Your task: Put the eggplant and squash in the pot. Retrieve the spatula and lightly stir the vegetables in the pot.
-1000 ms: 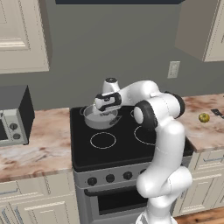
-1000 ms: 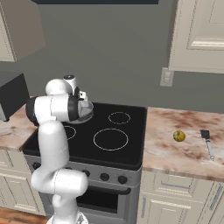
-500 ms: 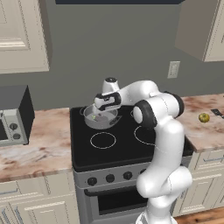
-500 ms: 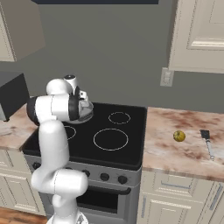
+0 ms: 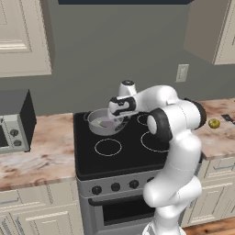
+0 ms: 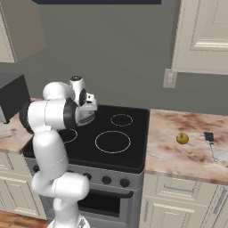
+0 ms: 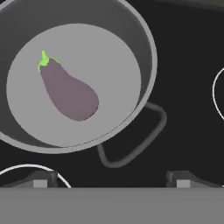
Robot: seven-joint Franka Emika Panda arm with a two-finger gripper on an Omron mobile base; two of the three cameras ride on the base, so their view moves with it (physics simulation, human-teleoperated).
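Eggplant (image 7: 68, 94) lay flat on the floor of the pot (image 7: 146, 52), green stem end toward one wall, nothing touching it. Pot sat on the stove's (image 5: 128, 158) back left burner, one wire handle (image 7: 140, 144) toward the camera in the hand view. Gripper (image 7: 111, 177) hung above the pot's rim, jaws spread wide and empty, its two tips well apart and clear of the eggplant. From the left base view the hand (image 5: 120, 106) hovered over the pot (image 5: 98, 124). Squash (image 6: 181, 138) sat on the marbled counter (image 6: 187, 156) right of the stove, with the spatula (image 6: 210, 141) near it, further right.
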